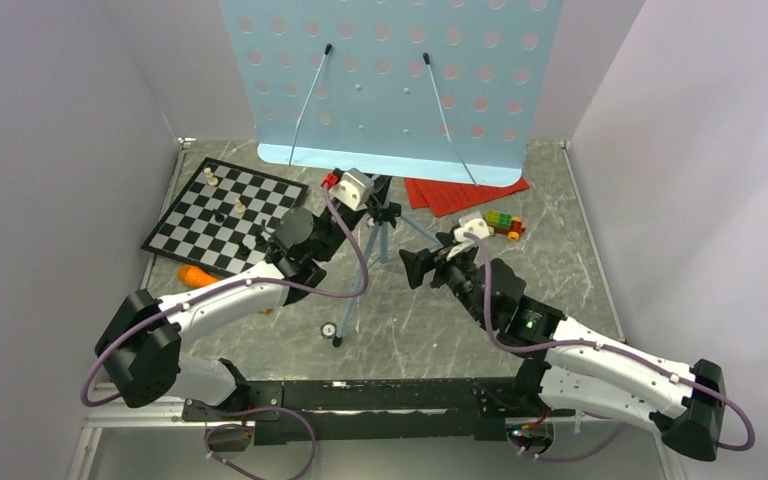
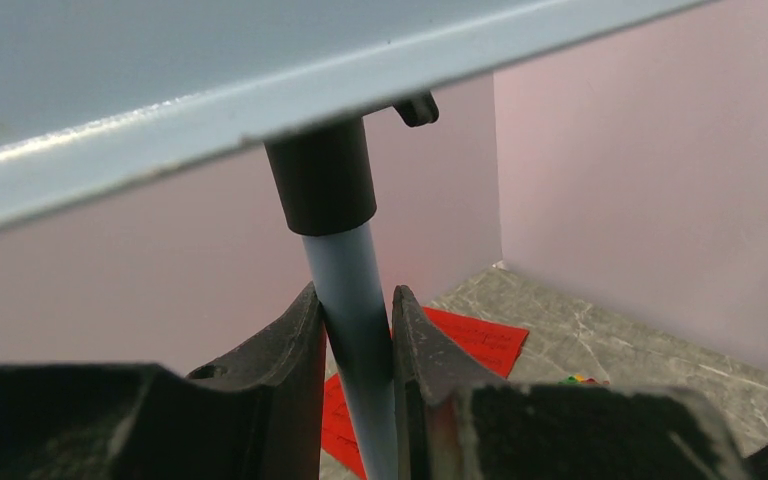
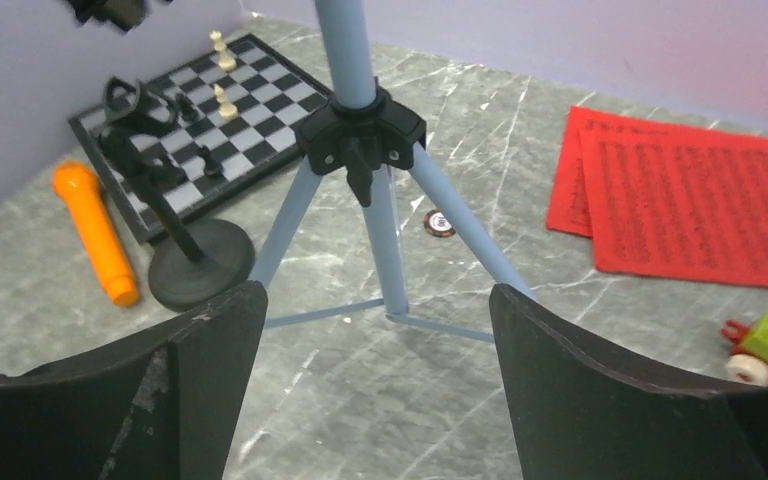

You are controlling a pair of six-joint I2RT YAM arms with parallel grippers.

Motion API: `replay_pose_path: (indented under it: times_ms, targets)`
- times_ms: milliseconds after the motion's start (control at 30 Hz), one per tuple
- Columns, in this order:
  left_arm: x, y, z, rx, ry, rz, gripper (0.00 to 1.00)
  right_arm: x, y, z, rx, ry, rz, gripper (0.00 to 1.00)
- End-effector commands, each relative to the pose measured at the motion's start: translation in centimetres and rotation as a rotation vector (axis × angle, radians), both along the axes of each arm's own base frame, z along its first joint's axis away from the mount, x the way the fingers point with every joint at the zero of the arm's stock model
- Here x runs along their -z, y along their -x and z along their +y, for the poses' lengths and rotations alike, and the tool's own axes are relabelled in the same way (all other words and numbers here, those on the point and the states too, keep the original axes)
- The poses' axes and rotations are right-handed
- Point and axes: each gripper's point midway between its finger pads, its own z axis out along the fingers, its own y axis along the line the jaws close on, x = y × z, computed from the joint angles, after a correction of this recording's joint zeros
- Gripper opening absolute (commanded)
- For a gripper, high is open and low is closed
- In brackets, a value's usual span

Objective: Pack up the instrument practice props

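Closest to the lens, left wrist view: logged the left gripper clamped on the light-blue pole of the music stand. Saw both fingers pressed against the tube just below its black collar, with the underside of the desk directly above.

Noted the right gripper spread wide and holding nothing. Found its fingers flanking the tripod legs without touching them, facing the black hub.

Recorded the stand upright near the middle of the table, three legs splayed on the marble-patterned top, perforated desk filling the upper part of the overhead view.

Located the red music sheets flat on the table to the right of the tripod, at least two, overlapping. Located the orange microphone lying on its side to the left, just beside the round base of the black mic stand. Placed that base at the near edge of the chessboard.

Spotted the toy car just beside the near edge of the sheets. Spotted a small round disc between tripod and sheets; too small to identify, possibly a loose wheel.
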Motion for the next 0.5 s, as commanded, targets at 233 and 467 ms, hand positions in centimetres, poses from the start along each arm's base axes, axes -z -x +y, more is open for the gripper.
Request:
replay_pose_path:
  times_ms: [233, 467]
  targets:
    - [12.1, 0.8, -0.4, 0.031, -0.306, 0.205, 0.0, -1.1, -3.6, 1.8, -0.219, -0.666, 0.488, 0.86]
    - [12.0, 0.9, -0.2, 0.031, -0.307, 0.204, 0.0, -2.6, -5.0, 4.2, -0.326, -0.673, 0.523, 0.82]
